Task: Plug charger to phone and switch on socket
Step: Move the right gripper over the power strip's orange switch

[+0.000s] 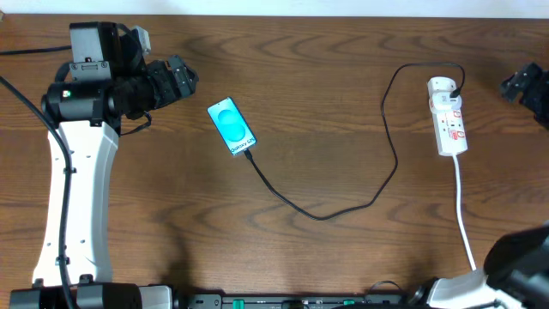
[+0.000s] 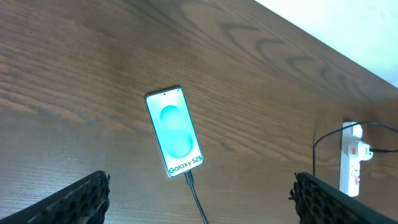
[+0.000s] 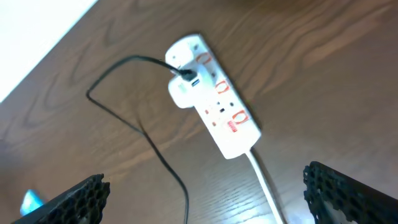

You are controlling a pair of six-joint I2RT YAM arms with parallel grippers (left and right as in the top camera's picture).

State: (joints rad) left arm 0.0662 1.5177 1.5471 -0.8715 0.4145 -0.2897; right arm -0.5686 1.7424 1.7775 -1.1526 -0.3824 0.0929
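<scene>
The phone lies flat on the wooden table with its cyan screen lit, and it also shows in the left wrist view. The charger is a thin black cable, and its plug tip sits in the phone's lower edge. The cable's other end goes into a white plug on the white socket. My left gripper is open, left of and above the phone, holding nothing. My right gripper is open right of the socket, holding nothing.
The socket's white cord runs toward the table's front edge. The black cable loops wide across the middle of the table. The left arm's white link stands along the left side.
</scene>
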